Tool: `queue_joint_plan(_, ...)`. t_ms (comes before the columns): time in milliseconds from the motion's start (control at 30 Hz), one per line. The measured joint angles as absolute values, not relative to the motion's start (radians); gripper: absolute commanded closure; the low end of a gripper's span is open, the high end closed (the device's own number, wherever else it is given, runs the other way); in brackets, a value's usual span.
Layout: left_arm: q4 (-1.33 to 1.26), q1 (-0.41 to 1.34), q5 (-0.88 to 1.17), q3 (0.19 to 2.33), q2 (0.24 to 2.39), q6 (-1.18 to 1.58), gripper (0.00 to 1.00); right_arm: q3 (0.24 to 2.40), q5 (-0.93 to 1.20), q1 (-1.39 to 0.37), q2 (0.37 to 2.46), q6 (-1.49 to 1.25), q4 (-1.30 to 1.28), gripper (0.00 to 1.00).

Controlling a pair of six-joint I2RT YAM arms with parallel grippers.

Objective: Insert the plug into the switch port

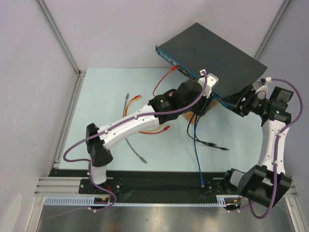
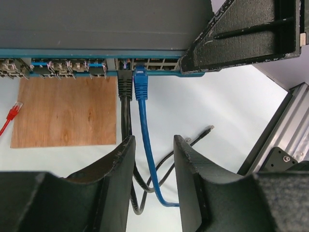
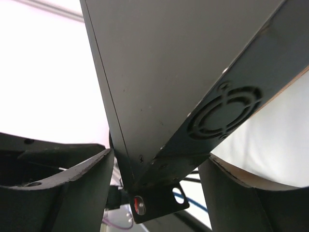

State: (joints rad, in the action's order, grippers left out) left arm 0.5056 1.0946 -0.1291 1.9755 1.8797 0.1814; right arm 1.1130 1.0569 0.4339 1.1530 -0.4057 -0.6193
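Left gripper (image 2: 154, 141), jaws spread and holding nothing, faces the switch (image 2: 96, 24) front, blue cable (image 2: 144, 121) passing between them; right gripper (image 3: 157, 159) straddles the switch's corner, jaws apart; the blue plug (image 2: 140, 83) sits in the switch face beside a black plug (image 2: 124, 83), apparently not fully seated; insertion looks unfinished, so next the left gripper closes and moves in toward the switch to push the plug home; plug's long axis runs square to the switch face, nose inward.

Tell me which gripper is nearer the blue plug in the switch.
Left. The left gripper sits just before the blue plug, straddling its cable; the right gripper is off at a corner of the switch.
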Motion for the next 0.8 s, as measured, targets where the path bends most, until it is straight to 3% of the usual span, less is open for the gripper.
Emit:
queue_joint_plan(200,0.522,1.094,-0.129,1.981,1.894,0.183,0.57,1.095,1.074,0.419,1.153,-0.414,-0.623,0.34)
queue_joint_plan(400,0.529,1.090,-0.127,1.999,1.939,0.183,0.59,1.091,1.075,0.416,1.153,-0.425,-0.624,0.48)
queue_joint_plan(600,0.536,1.087,-0.129,2.045,1.982,0.183,0.80,1.089,1.076,0.416,1.153,-0.427,-0.622,0.71)
queue_joint_plan(633,0.538,1.085,-0.129,2.050,1.984,0.183,0.90,1.089,1.076,0.416,1.153,-0.427,-0.621,0.83)
queue_joint_plan(700,0.546,1.078,-0.132,2.056,1.987,0.183,0.98,1.089,1.076,0.416,1.153,-0.427,-0.620,0.97)
queue_joint_plan(800,0.557,1.070,-0.124,2.065,1.990,0.182,1.00,1.089,1.076,0.416,1.153,-0.427,-0.619,1.00)
